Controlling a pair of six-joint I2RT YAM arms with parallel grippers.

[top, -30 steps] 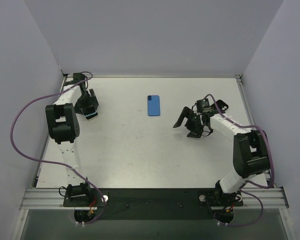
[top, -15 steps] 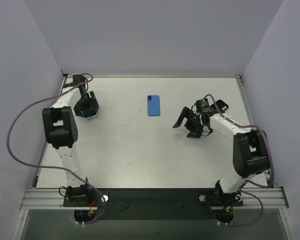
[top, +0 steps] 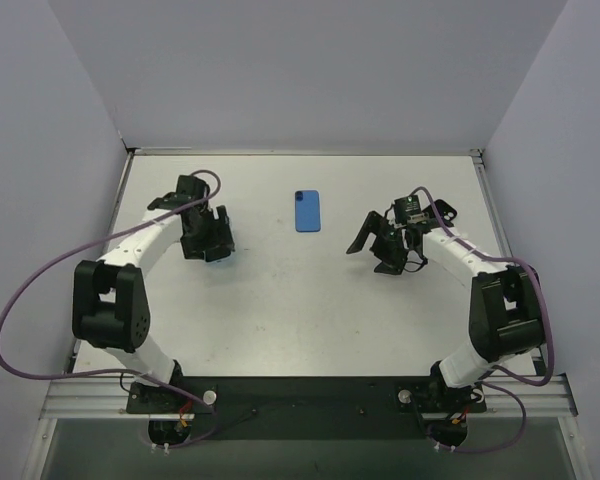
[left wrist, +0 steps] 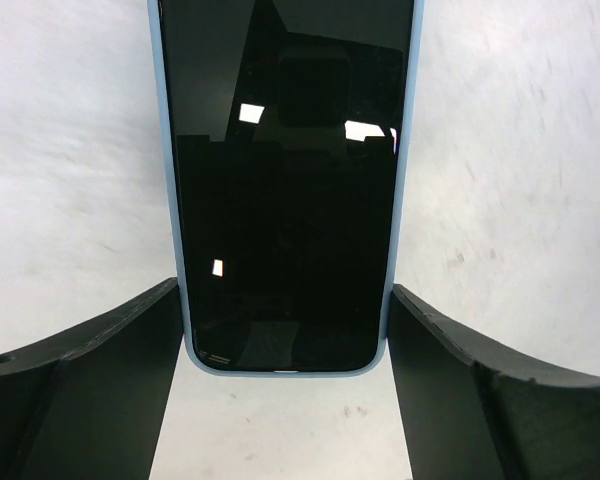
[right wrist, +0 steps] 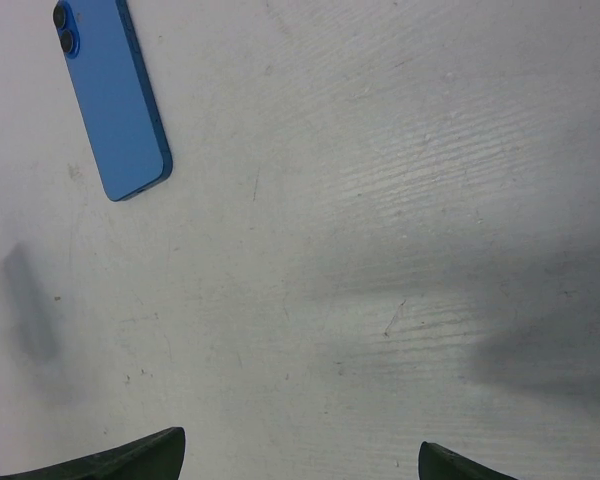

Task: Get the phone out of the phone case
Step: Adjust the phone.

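Note:
A phone with a black screen (left wrist: 285, 180) sits in a light-blue case (left wrist: 166, 150). My left gripper (left wrist: 285, 300) is shut on its lower end, one finger against each long side. In the top view this gripper (top: 208, 240) is at the left-middle of the table and mostly covers the phone. A darker blue phone-shaped slab (top: 307, 211) lies flat at the middle back, back up, with two camera lenses; it also shows in the right wrist view (right wrist: 115, 100). My right gripper (top: 373, 252) is open and empty to its right, over bare table (right wrist: 300, 450).
The white table (top: 280, 310) has purple-grey walls on three sides and a black rail at the near edge. Purple cables loop from both arms, the left one (top: 20, 300) hanging out past the table's left side.
My left arm has swung from the far left edge toward the middle, carrying the cased phone to the right and slightly nearer. The right arm and the blue slab have not moved.

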